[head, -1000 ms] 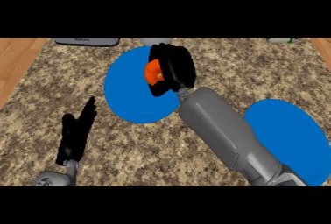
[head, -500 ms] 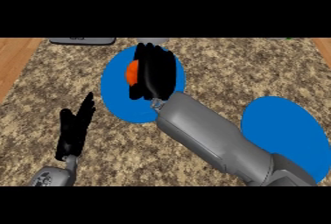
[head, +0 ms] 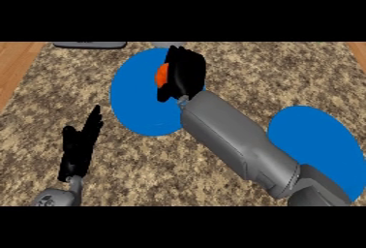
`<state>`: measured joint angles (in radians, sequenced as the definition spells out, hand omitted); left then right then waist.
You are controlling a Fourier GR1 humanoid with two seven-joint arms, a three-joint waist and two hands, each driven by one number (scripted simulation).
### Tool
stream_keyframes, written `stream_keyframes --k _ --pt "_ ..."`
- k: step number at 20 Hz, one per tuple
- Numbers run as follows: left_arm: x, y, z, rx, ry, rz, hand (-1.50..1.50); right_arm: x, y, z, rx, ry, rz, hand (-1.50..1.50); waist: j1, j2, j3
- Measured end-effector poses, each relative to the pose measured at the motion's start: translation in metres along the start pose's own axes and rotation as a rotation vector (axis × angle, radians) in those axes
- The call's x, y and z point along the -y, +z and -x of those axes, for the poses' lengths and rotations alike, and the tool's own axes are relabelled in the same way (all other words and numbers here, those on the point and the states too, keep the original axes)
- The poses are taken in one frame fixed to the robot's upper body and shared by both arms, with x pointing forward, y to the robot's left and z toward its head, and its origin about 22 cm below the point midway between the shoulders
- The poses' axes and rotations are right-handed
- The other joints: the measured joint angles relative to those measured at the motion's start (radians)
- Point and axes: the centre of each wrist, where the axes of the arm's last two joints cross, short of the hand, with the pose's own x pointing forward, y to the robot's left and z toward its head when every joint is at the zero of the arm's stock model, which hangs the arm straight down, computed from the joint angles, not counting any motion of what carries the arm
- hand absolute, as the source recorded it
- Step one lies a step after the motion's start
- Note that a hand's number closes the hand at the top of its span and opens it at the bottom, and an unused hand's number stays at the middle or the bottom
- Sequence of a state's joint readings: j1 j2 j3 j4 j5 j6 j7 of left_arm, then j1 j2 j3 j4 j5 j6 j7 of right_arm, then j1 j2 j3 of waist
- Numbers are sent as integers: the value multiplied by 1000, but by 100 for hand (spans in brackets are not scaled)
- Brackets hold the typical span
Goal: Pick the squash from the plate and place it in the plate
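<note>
Squash [head: 163,75]: orange, only a sliver shows at the left edge of the right hand, over the upper part of the left plate.
Right hand [head: 182,72]: black fingers curled around the squash, hiding most of it; sits over the left plate's upper right part.
Right forearm [head: 239,143]: grey, runs from the lower right corner up to the left plate, covering that plate's right edge.
Left plate [head: 136,97]: blue, round, on the granite counter [head: 236,72].
Right plate [head: 314,140]: blue, well to the right of the left plate and lower, partly behind the forearm.
Left hand [head: 80,145]: below and left of the left plate, fingers straight and together, pointing up, holding nothing.
Dark grey object [head: 89,44]: at the counter's far edge, above and left of the left plate.
</note>
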<state>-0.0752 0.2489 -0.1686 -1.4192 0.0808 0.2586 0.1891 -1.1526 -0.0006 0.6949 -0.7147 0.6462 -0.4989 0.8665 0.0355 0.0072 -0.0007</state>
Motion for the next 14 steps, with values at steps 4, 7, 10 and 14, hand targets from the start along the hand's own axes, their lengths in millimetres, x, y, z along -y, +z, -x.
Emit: stream_keyframes --k 4,7,10,14 --pt "2 2 2 0 2 0 0 -13 -8 24 -34 4 -115 150 3 3 0" --pt "7 2 0 5 2 1 0 -24 -9 43 -65 -5 -226 150 6 5 1" --pt "5 1 -6 8 2 4 0 -29 -13 53 -90 10 -328 -150 7 4 1" --pt "6 2 -4 3 4 3 0 -33 -17 64 -43 -11 -410 -150 0 2 1"
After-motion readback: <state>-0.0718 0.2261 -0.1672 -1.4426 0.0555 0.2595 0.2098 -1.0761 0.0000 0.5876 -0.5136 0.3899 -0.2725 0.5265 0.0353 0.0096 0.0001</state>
